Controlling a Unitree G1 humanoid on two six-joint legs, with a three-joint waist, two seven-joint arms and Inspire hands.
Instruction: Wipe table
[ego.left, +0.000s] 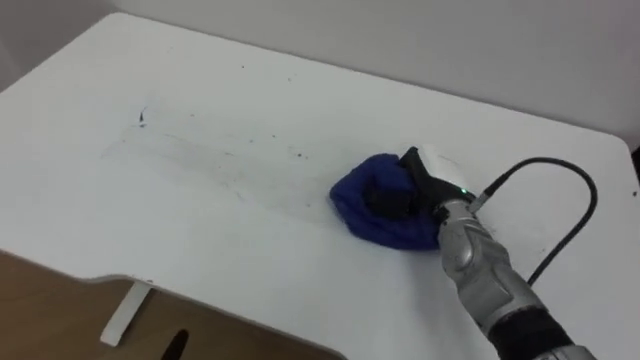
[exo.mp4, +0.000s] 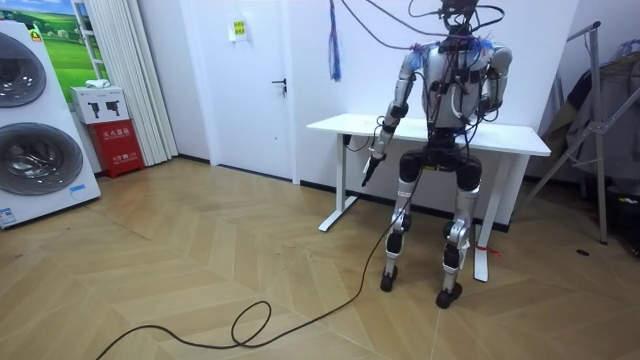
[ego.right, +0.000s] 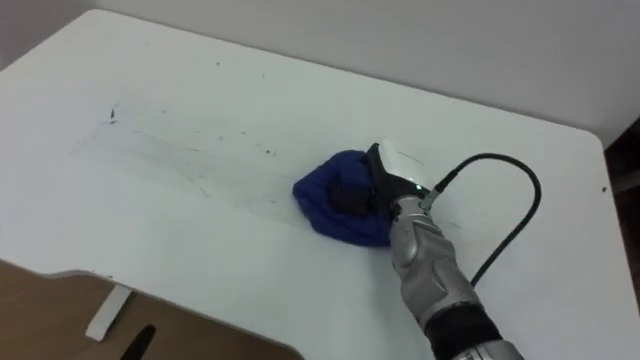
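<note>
The right hand (ego.left: 425, 185) is pressing down just right of the frame's centre on the white table (ego.left: 200, 240). Its dark fingers (ego.left: 392, 197) are curling into a bunched blue cloth (ego.left: 362, 212) and clamping it against the top. The cloth is lying well inside every edge. The far edge is running along the wall (ego.left: 450, 30) across the top of the frame, and the near edge is cutting across the lower left above the wooden floor (ego.left: 60, 310). A faint grey smear (ego.left: 220, 160) is stretching from the cloth toward the upper left, ending near 1 dark speck (ego.left: 141, 119), and bare tabletop is lying open all along that side. In the room view the robot is standing at the table's long side. Its left hand (exo.mp4: 371, 168) is hanging beside it, below the tabletop; that hand is open.
</note>
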